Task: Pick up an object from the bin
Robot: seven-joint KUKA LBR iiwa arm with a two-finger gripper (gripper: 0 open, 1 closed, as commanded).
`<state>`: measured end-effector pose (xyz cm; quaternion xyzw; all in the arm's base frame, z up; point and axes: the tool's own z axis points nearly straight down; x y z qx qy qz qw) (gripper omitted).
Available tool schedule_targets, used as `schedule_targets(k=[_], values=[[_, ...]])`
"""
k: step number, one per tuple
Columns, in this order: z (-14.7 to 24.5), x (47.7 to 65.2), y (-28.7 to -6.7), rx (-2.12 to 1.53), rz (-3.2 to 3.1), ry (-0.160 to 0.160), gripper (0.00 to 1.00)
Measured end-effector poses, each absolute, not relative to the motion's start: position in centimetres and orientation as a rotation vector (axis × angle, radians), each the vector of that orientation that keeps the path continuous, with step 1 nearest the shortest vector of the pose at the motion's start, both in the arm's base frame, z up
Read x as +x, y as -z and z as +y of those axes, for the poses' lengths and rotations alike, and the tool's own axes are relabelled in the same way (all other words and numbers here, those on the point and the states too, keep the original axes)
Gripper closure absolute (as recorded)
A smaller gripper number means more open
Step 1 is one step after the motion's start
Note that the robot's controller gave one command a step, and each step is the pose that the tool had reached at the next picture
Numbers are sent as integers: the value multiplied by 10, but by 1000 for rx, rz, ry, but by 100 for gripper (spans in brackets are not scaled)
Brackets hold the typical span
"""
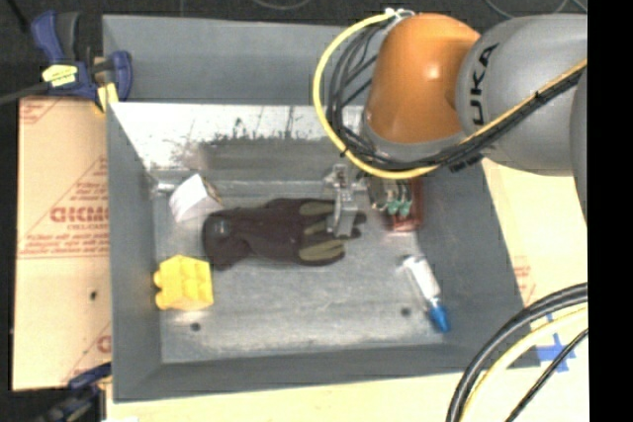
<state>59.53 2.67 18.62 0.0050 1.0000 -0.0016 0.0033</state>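
While nothing looks lifted yet, a yellow toy brick (183, 282) sits by the left wall of the bin (316, 309), with a crumpled white piece (188, 198) behind it. Next, a dark brown glove (255, 232) lies flat across the middle. It is probably the target, since the gripper (344, 211) is down at its right end; whether the gripper is apart or clamped I cannot tell. A reddish item (406, 214) lies under the wrist and may crowd it. A white tube with a blue cap (425, 292) lies clear.

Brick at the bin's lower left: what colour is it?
The brick is plain yellow, shown best in the camera view.
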Motion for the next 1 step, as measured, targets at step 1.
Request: schedule_targets(k=[1], values=[[11, 593, -339, 66, 3126, 4, 100]])
